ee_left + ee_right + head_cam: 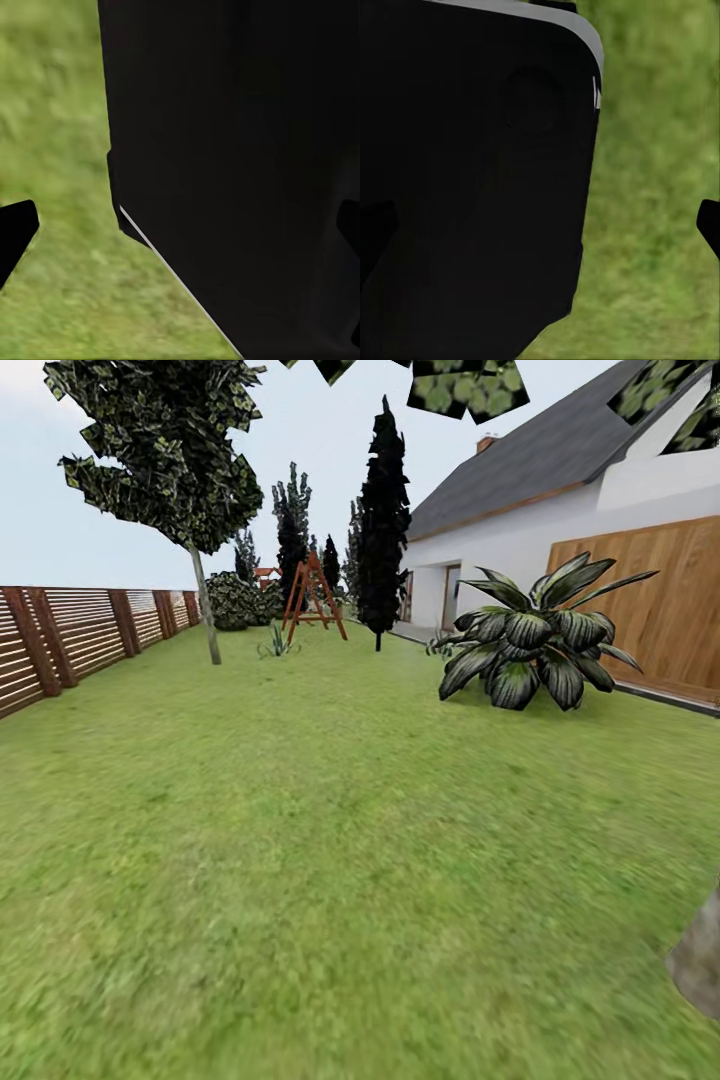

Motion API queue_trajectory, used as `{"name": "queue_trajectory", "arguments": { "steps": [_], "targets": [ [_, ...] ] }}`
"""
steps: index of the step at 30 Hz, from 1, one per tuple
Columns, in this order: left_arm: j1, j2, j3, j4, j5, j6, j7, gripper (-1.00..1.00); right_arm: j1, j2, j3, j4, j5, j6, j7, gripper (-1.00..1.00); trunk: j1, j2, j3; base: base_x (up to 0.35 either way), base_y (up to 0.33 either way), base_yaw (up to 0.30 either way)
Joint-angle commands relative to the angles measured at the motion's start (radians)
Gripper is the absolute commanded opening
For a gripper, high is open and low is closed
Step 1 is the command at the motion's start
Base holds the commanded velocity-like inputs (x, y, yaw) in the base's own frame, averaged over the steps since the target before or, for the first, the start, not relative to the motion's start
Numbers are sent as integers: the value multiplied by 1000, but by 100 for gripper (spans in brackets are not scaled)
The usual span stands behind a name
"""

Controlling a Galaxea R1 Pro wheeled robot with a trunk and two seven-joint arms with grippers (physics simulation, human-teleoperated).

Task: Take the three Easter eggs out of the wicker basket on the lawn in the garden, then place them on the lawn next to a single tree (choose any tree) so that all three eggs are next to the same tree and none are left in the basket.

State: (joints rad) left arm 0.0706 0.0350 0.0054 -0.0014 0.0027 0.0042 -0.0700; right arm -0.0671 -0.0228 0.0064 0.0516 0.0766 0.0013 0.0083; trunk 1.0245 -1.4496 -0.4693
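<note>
The lawn [330,840] stretches ahead, wide and green. A tree [207,615] with a thin grey leaning trunk and a dark blocky crown stands at the far left by the fence. Another grey-brown trunk [700,960] cuts in at the near right edge, with leaf patches overhead. The Easter eggs and the wicker basket are out of view. In the left wrist view my left gripper [180,229] is open, one dark fingertip [15,232] over grass and a black part of my own body in front. My right gripper [540,225] is open too, with a fingertip [709,223] over grass.
A brown slatted fence [60,640] runs along the left. A striped spiky agave [530,645] sits at the right before a wooden wall and white house [520,540]. Far back stand a red swing frame [315,600] and a tall dark cypress [385,520].
</note>
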Motion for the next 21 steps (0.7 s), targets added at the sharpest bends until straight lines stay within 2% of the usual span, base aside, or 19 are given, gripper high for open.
{"name": "queue_trajectory", "arguments": {
  "steps": [1,17,21],
  "targets": [
    [0,0,1,0,0,0,-4,100,-1,0,0,2,8,0,1,100,1,0,-1,296,203,-239],
    [0,0,1,0,1,0,-4,100,-1,0,1,2,8,0,1,100,1,0,-1,296,203,-292],
    [0,0,1,0,1,0,-4,100,-2,0,0,2,8,0,1,100,1,0,-1,296,203,-150]
  ]
}}
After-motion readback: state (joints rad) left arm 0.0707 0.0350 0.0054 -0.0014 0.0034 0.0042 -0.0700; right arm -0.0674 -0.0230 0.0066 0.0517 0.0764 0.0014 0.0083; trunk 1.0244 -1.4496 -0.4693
